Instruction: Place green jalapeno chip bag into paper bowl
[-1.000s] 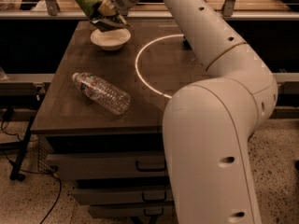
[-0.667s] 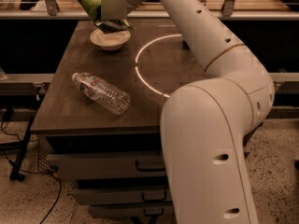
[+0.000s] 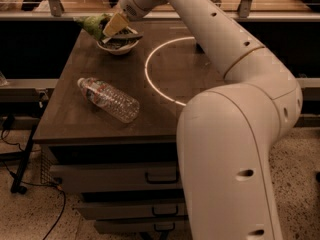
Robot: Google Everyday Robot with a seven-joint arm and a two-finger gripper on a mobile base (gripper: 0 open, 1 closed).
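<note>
The green jalapeno chip bag [image 3: 93, 24] is crinkly and light green. It hangs out to the left of my gripper [image 3: 119, 30], over the left rim of the paper bowl [image 3: 119, 48]. The off-white bowl stands at the far left of the dark table [image 3: 75, 119]. My gripper is open at the bag's right end and sits right over the bowl, with its lower finger [image 3: 128, 36] down at the rim. Most of the bowl's inside is hidden by the chip bag.
A clear plastic bottle [image 3: 108, 100] lies on its side at the table's front left. A white ring [image 3: 161, 70] is marked on the table top. My arm [image 3: 235, 134] fills the right side. Drawers [image 3: 115, 176] sit under the table, and cables [image 3: 20, 174] lie on the floor at the left.
My gripper has opened and released the chip bag into the bowl. The bottle has not moved.
</note>
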